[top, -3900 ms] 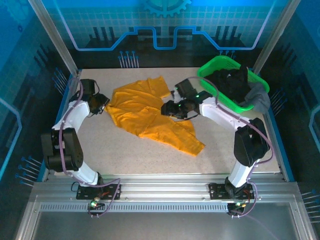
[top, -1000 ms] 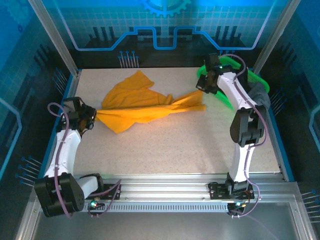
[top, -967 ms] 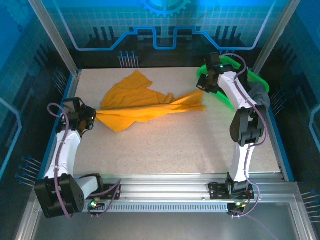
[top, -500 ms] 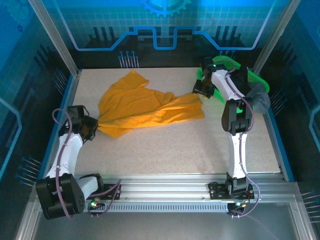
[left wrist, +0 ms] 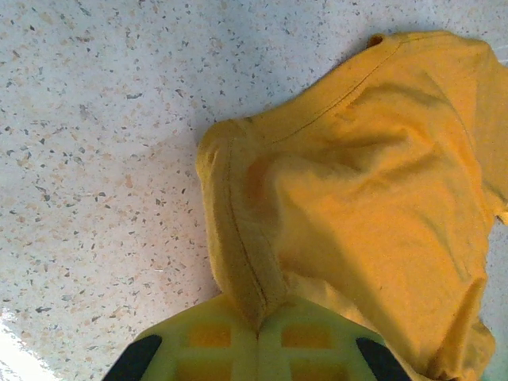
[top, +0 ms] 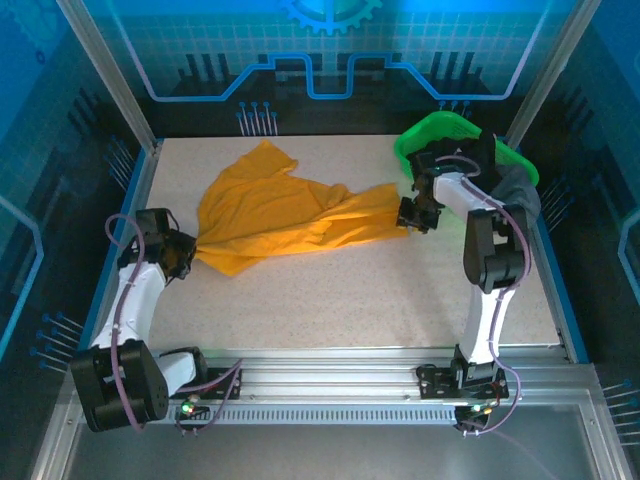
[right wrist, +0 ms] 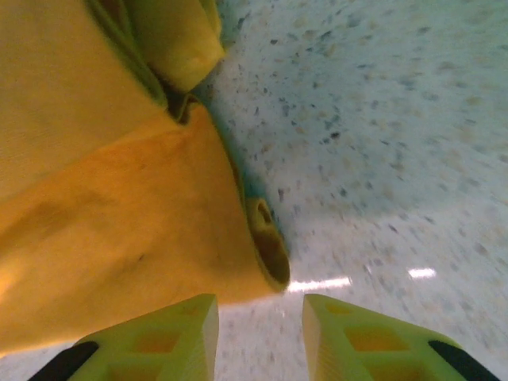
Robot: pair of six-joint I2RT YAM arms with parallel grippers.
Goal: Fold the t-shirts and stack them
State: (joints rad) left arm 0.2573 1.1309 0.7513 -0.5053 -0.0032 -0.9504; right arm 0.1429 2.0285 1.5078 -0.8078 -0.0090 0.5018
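Top external: t-shirt (top: pixel 290 215) across far half, bare tabletop (top: pixel 350 300) along near edge.

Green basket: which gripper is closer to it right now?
Right. The right gripper is just off the green basket on its near-left side, open at the t-shirt hem. The left gripper is across the table by the left edge, shut on the shirt's other end.

We log a pale speckled counter (top: pixel 350 290), one orange-yellow t-shirt (top: pixel 280 215) lying rumpled across its far half, drawn out left to right in loose folds, a bright green basket (top: pixel 425 135) on the far right corner, shirt's right end near it
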